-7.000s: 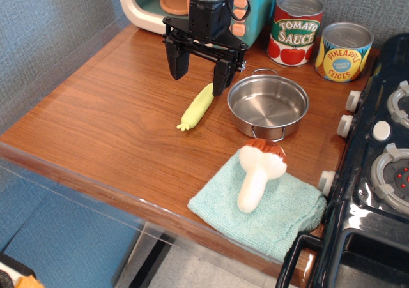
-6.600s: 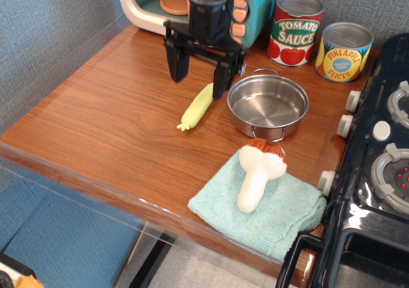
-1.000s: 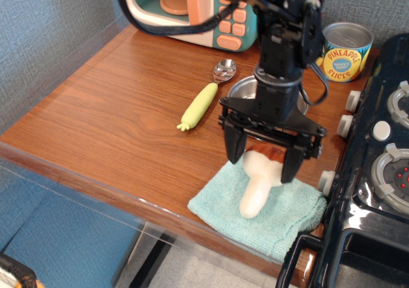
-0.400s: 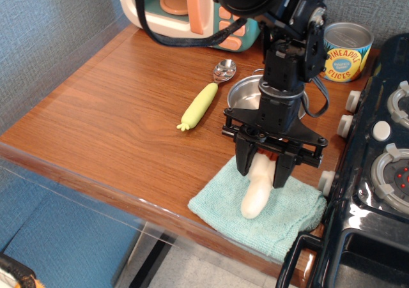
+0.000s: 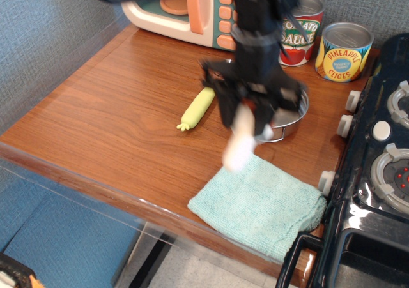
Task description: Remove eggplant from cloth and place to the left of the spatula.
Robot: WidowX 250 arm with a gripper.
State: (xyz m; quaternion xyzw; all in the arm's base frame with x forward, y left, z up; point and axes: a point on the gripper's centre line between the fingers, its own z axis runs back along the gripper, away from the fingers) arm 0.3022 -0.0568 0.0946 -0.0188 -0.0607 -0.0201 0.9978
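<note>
Eggplant (image 5: 238, 149) — the white-stemmed, mushroom-shaped toy — is off the cloth (image 5: 259, 205) and in the air, clenched in the pincer (image 5: 246, 119). Frame is motion-blurred here, so fine detail is soft. The white stem hangs down and out below the jaws, its free end above the bare tabletop (image 5: 108, 115) just past the cloth's upper-left edge. The reddish cap is mostly hidden inside the pincer; can see only a bit of it.

Cloth lies flat and vacant near the front edge of the tabletop, beside the stove (image 5: 377, 173). Spatula (image 5: 197, 108) — only its yellow-green handle shows; the silver head is behind the arm. Steel pot (image 5: 287, 119) is partly hidden behind the pincer.

Handling judgement: the toy looks light, likely hollow plastic or soft rubber, smooth-skinned, so somewhat slippery. Not fragile. The grip appears to sit high, near where stem meets cap — a fair choice, since the cap's flare would act as a stop against sliding out downward. The long stem hanging free could swing or pivot between the jaws if the arm moves sharply.

The drop spot lies on open wood left of the handle, well apart from the current position. The rounded stem may roll once released — lowering close to the tabletop before letting go seems wise.
</note>
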